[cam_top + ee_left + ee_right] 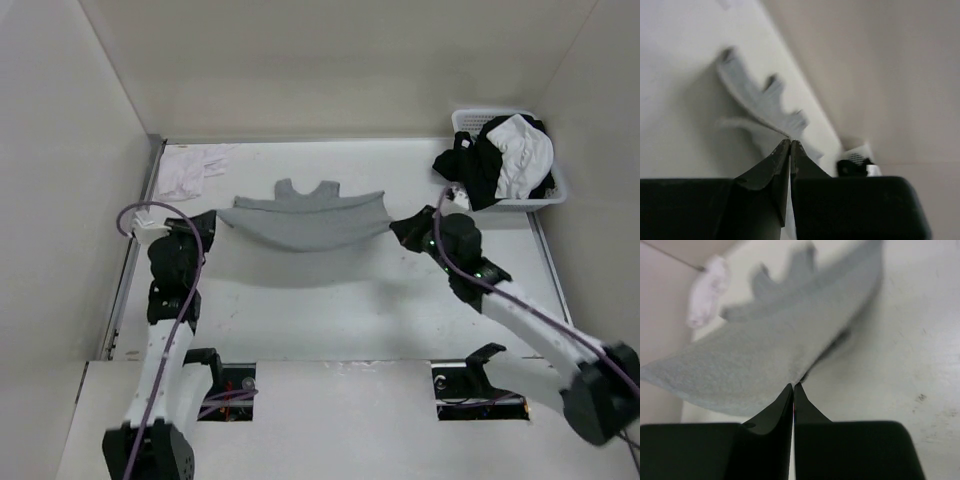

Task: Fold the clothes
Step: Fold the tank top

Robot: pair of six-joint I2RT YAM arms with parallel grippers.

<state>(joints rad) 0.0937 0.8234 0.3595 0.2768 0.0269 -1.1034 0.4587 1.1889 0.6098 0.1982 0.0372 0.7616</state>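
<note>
One grey garment hangs stretched between two pincers over the far half of the table, its near edge sagging. The left pincer is clamped on the left corner and the right pincer on the right. Most room to move lies toward the arm bases. One white cloth lies far left. Only the overhead view shows the whole basket of black and white garments.
</note>
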